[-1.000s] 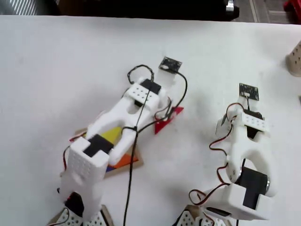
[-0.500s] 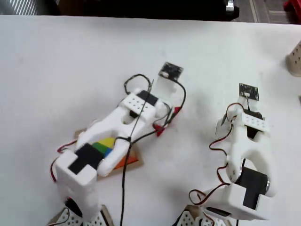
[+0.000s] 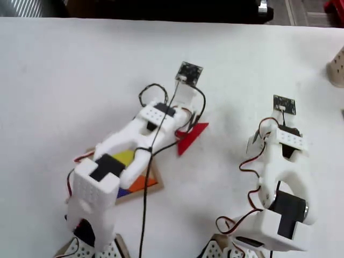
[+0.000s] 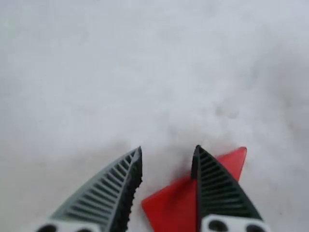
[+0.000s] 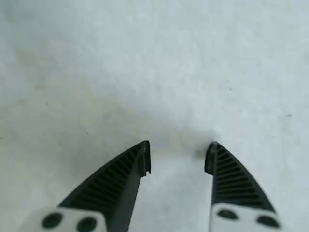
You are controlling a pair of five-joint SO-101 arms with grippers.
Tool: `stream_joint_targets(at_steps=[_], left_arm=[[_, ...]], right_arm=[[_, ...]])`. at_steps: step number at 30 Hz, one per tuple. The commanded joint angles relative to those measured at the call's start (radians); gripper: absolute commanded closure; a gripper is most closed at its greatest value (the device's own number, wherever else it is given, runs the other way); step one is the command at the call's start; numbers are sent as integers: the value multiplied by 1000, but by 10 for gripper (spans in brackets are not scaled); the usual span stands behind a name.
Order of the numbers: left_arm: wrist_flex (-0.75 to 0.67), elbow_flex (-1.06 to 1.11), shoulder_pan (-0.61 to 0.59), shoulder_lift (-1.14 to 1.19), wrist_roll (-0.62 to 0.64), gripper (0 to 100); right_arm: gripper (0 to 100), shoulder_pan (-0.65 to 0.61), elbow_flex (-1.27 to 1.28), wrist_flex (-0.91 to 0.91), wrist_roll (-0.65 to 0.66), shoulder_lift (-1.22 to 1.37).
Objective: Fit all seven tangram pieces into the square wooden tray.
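The left hand (image 4: 167, 149) hangs low over the white surface (image 3: 80, 70) with its two fingers spread apart, clamped on nothing. The red triangle (image 4: 176, 205) lies flat on the surface right at this hand. The dark finger (image 4: 215, 193) covers part of it. One red corner pokes out past that finger's outer side, and another part of the piece shows in the gap between the fingers, closer to the dark finger than to the grey finger (image 4: 108, 198). Whether the dark finger actually touches the piece cannot be told. From the high view, the triangle sits just beside this hand's wrist, on the side toward the other arm.

Behind the left hand, back along its own arm, sits the square wooden tray (image 3: 157, 180), largely covered by the left arm (image 3: 129, 142). A yellow piece (image 3: 124, 157) shows inside the tray between the arm's parts. An orange piece (image 3: 141, 183) lies in the tray corner nearest the red triangle, with a sliver of a dark blue piece (image 3: 123, 192) beside it. The red triangle is outside the tray, apart from its rim.

The right hand (image 5: 178, 144) is over plain white surface, well apart from the triangle and the tray, its fingers also spread apart. A beige object (image 3: 336, 67) stands at the surface's edge, far beyond the right hand.
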Motion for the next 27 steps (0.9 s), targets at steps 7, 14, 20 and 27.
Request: stream_joint_targets(at_steps=[7,14,20,27], left_arm=[[296,-89,7,-31,-6,851],[245,161,130,-213,-9,867],[157,391,105,-486,-77,867],[153,559,-85,-702,-94,823]], right_arm=[[808,5,-28,-8,15,-4],[808,4,-28,-8,15,-4],[808,4,-28,-8,15,-4],[808,2,-28,-8,15,-4]])
